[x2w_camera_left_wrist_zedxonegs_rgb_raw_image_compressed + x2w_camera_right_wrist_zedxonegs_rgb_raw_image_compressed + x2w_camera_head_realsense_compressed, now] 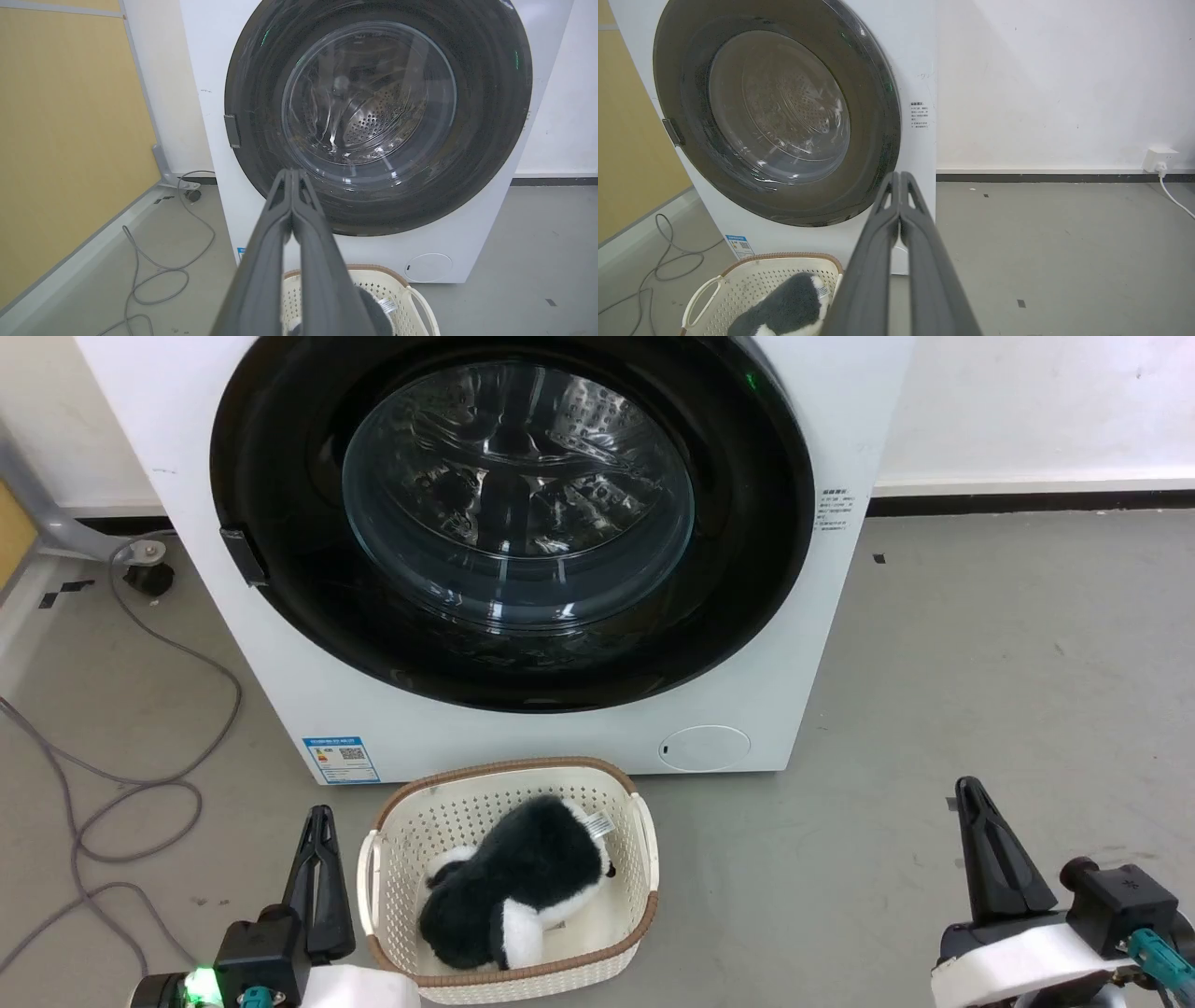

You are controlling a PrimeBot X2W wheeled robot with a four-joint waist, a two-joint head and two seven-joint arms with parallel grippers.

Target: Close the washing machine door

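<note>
Evidently the washing machine door (747, 569) lies flush on the washing machine (523, 737) at twelve o'clock, so closing looks done; the left gripper (320, 817) at seven o'clock and right gripper (966, 789) at five hover apart from it, fingers pressed together and empty, owing at most a confirming push.

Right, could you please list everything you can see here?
washing machine: one, white, against the wall.
washing machine door: one, glossy black with glass window, lying flush on the machine's front.
label: one, blue, machine's lower left front.
basket: one, cream with brown rim, on the floor before the machine.
plush toy: one, black and white, in the basket.
cable: at least one, grey, floor left of the machine.
wall socket: one, white, low on the wall, right.
left end effector: one, dark, shut, lower left.
right end effector: one, dark, shut, lower right.
</note>
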